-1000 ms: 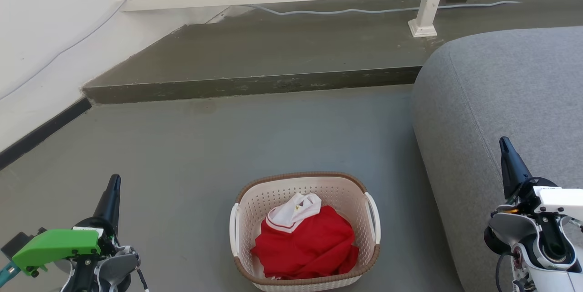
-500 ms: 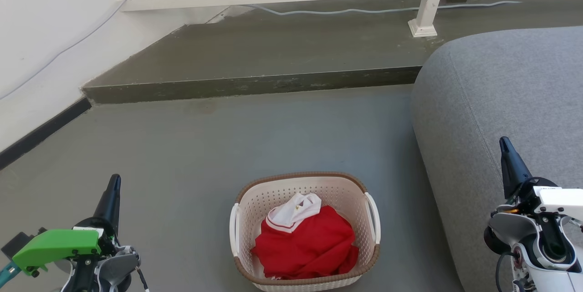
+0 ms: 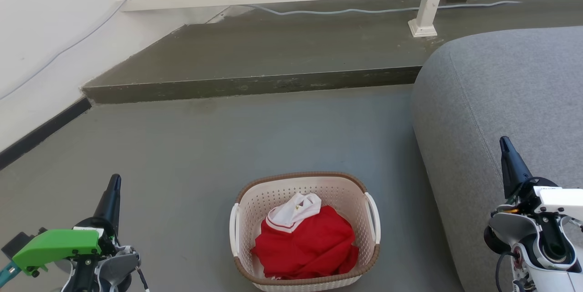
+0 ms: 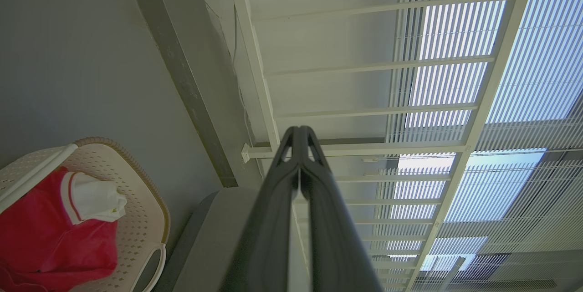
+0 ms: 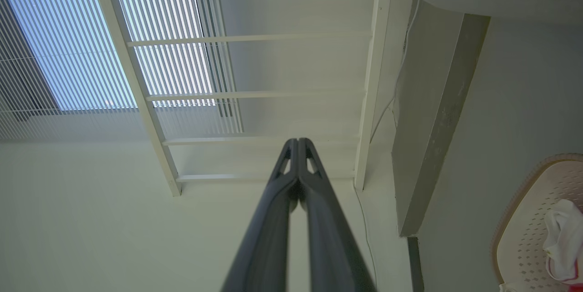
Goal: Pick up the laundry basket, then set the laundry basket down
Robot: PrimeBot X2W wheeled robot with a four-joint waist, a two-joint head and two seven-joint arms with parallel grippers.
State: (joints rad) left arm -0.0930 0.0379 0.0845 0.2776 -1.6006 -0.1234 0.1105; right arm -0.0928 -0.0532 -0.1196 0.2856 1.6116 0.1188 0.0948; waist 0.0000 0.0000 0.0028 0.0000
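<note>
Head view: the laundry basket is sitting on the grey floor, near the foot of the grey sofa and well short of the raised step; a red shirt with a white collar is lying crumpled inside it. The left tool is hovering well apart on the basket's left, and the right tool is hanging over the sofa's edge on its right; neither is touching the basket.

Left wrist view: the left tool is pointing towards the white railing, its fingers pressed together and pinching nothing; the basket is showing at the lower left corner.

Right wrist view: the right tool is likewise pressed together and empty; the basket's rim is peeking in at the lower right.

Judging from this, the basket is looking light, with one soft garment as load; the perforated plastic walls are probably stiff yet liable to flex; the smooth white side handles are offering the best hold, one per tool, so the basket is lifting level; a single-sided grip is risking tilt and slipping.
</note>
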